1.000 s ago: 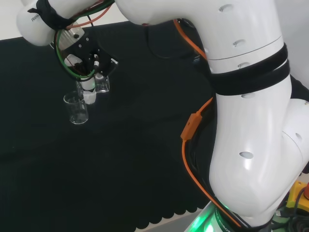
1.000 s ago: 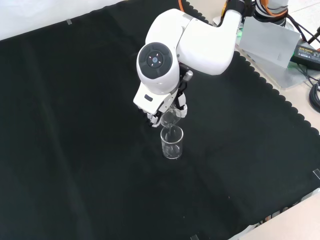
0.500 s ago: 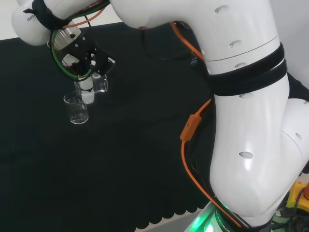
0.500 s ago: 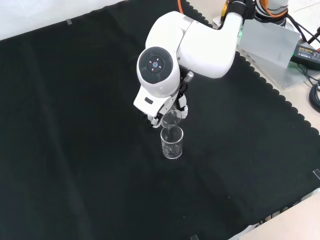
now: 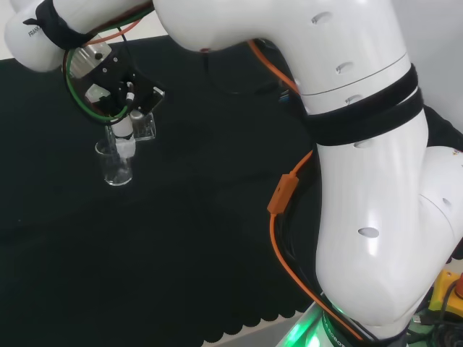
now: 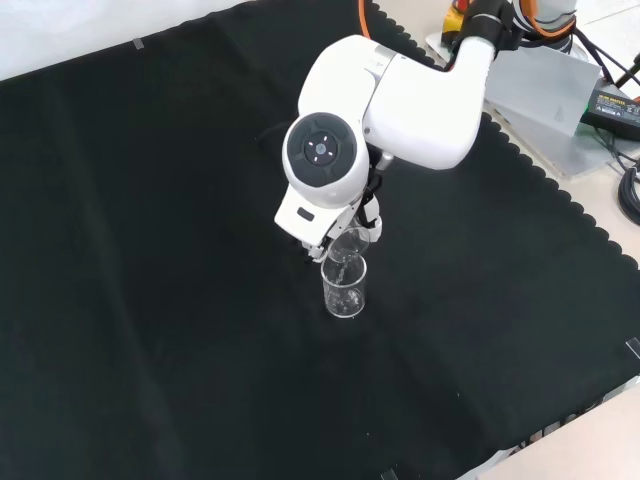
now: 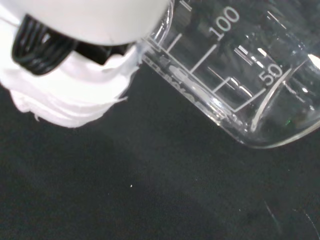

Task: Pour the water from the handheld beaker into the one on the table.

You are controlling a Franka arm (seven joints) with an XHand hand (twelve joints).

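A clear beaker (image 5: 116,165) (image 6: 344,286) stands upright on the black cloth. Above it the hand (image 5: 121,94) (image 6: 368,208) holds a second clear beaker (image 5: 142,126) (image 6: 346,243) tipped over, its lip just over the standing beaker's rim. A thin stream of water runs down from that lip in the front view. In the wrist view the held beaker (image 7: 235,80) lies close and slanted, with white scale marks on its wall and white fingers (image 7: 70,95) curled round it. The arm's round grey cap (image 6: 322,152) covers most of the hand in the front view.
Black cloth (image 6: 150,300) spreads wide around both beakers. The arm's big white links (image 5: 362,181) rise at the right of the head view. Beyond the cloth's scalloped edge in the front view lie a grey plate (image 6: 545,85) and cables (image 6: 625,180).
The arm has swung a little, to the left in the head view, and the held beaker has tipped further over the standing one. The standing beaker has not moved.
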